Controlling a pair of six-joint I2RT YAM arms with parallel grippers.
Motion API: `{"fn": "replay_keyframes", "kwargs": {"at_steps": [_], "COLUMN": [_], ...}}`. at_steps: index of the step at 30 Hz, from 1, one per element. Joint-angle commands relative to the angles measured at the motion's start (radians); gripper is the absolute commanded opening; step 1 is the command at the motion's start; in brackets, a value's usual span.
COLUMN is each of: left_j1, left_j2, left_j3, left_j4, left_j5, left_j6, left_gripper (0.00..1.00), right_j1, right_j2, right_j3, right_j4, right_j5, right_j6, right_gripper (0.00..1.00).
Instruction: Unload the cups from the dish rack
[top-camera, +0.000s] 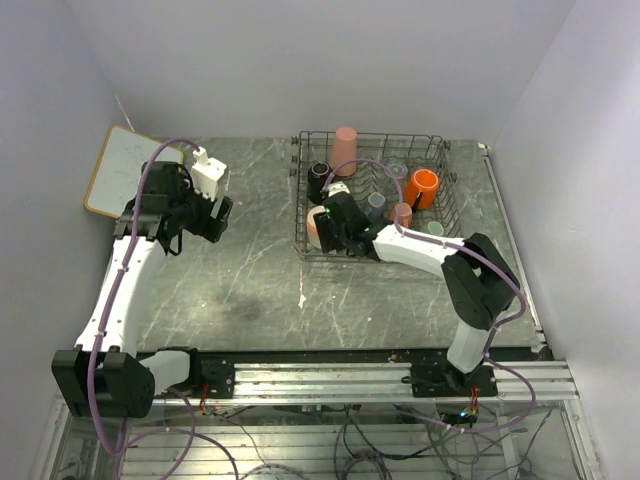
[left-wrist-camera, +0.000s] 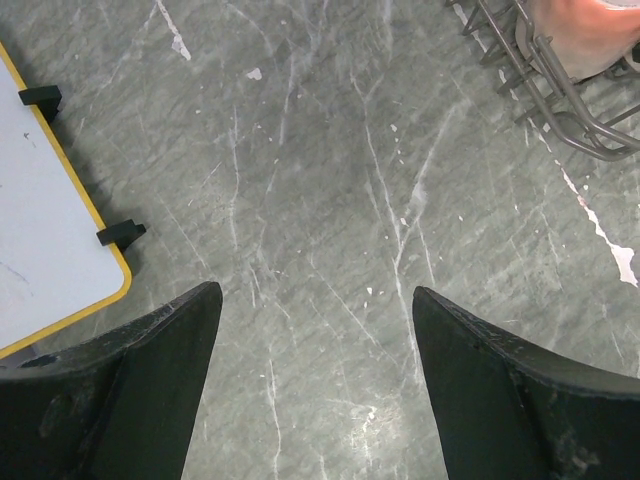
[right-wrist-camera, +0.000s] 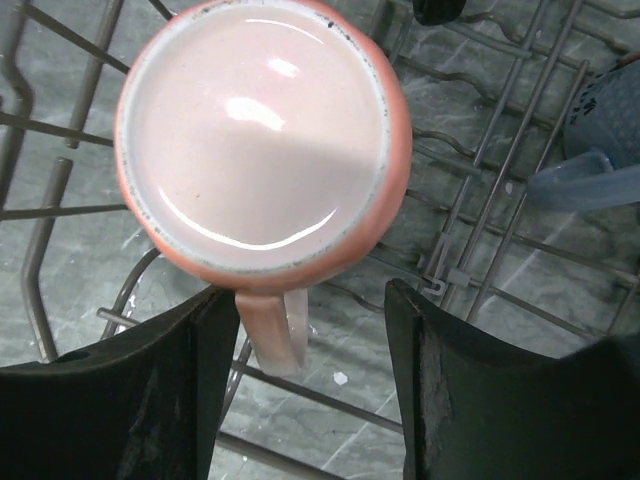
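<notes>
Left pincer apart; right pincer apart astride salmon mug handle; eight cups in dish rack.

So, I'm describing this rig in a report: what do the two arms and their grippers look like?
Both the left arm and right arm have white link shells with black joints and bases, on a silver rail. A lilac cable loops along each. The left gripper and right gripper have broad, matte black, tapering fingers, slightly scuffed.

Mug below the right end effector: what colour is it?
The mug is salmon pink; clearest in the right wrist view.
</notes>
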Motion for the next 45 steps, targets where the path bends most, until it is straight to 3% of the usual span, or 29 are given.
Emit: {"fn": "replay_keyframes", "kwargs": {"at_steps": [1, 8, 20, 22, 26, 31, 36, 40, 45], "left_j1": [0.009, 0.009, 0.009, 0.009, 0.009, 0.009, 0.008, 0.008, 0.006], "left_j2": [-0.018, -0.031, -0.050, -0.060, -0.072, -0.054, -0.102, -0.150, -0.267], "left_j3": [0.019, 0.041, 0.050, 0.037, 0.031, 0.081, -0.005, -0.084, -0.250], "left_j4": [0.002, 0.004, 0.018, 0.024, 0.038, 0.024, 0.094, 0.158, 0.283], "left_j5": [0.025, 0.043, 0.063, 0.070, 0.103, 0.171, 0.249, 0.304, 0.356], "left_j6": [-0.001, -0.011, -0.031, -0.021, -0.015, -0.023, 0.028, 0.076, 0.254], "left_gripper": [0.88, 0.89, 0.93, 0.94, 1.00, 0.99, 0.99, 0.99, 0.99], "right_j1": [0.006, 0.004, 0.006, 0.006, 0.007, 0.003, 0.002, 0.002, 0.002], "right_j2": [0.048, 0.095, 0.066, 0.049, 0.003, -0.059, -0.094, -0.123, -0.162], "right_j3": [0.044, 0.091, 0.130, 0.134, 0.149, 0.182, 0.240, 0.291, 0.358], "right_j4": [-0.030, -0.068, -0.122, -0.127, -0.129, -0.133, -0.178, -0.216, -0.224], "right_j5": [0.014, 0.012, 0.067, 0.076, 0.093, 0.113, 0.100, 0.023, -0.179], "right_j6": [-0.007, -0.010, 0.005, 0.006, -0.004, -0.022, -0.006, 0.042, 0.167], "right_gripper": [0.57, 0.45, 0.10, 0.00, 0.00, 0.00, 0.00, 0.00, 0.00]}}
